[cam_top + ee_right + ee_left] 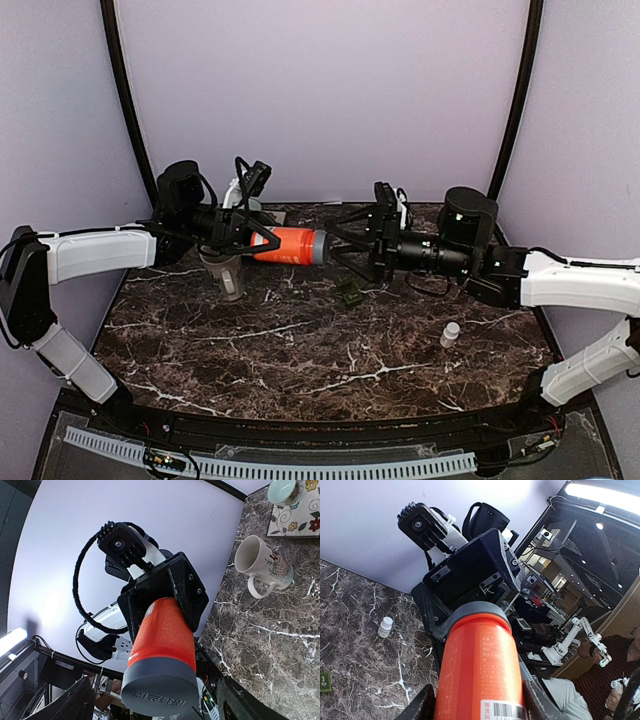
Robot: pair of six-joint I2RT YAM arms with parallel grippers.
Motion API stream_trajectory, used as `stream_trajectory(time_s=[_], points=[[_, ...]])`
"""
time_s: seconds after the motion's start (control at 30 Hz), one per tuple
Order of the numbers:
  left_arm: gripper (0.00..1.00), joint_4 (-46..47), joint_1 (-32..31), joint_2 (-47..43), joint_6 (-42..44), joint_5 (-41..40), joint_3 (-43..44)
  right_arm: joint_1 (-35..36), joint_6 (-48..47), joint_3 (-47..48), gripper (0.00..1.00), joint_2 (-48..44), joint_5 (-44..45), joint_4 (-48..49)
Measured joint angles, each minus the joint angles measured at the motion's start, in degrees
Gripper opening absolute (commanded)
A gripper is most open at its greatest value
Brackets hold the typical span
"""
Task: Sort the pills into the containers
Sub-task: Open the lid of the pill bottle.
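Left claw [258,240] clamped on the orange bottle [290,245], holding it sideways in the air above the table [300,350]. Its grey cap [318,247] points at my right claw [340,247]. Right claw spread wide, fingers [65,705] either side of the cap, gripping nothing. Whether they touch the cap, can't tell. Mug [226,272] stands on the table under the left claw. Small white bottle [450,333] upright near the right arm, well apart from the rest.
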Motion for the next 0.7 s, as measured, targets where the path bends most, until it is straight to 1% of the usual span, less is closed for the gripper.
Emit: stream_trajectory(time_s=[0.43, 0.6, 0.7], points=[[0.0, -0.4, 0.0, 0.0, 0.2, 0.0, 0.0, 0.0, 0.4, 1.4, 0.85, 2.5, -1.7, 0.5], [0.0, -0.5, 0.0, 0.1, 0.2, 0.0, 0.0, 0.0, 0.3, 2.7, 0.81, 3.2, -2.1, 0.3], [0.0, -0.5, 0.0, 0.1, 0.3, 0.0, 0.0, 0.0, 0.0, 3.3, 0.76, 3.5, -2.3, 0.2]])
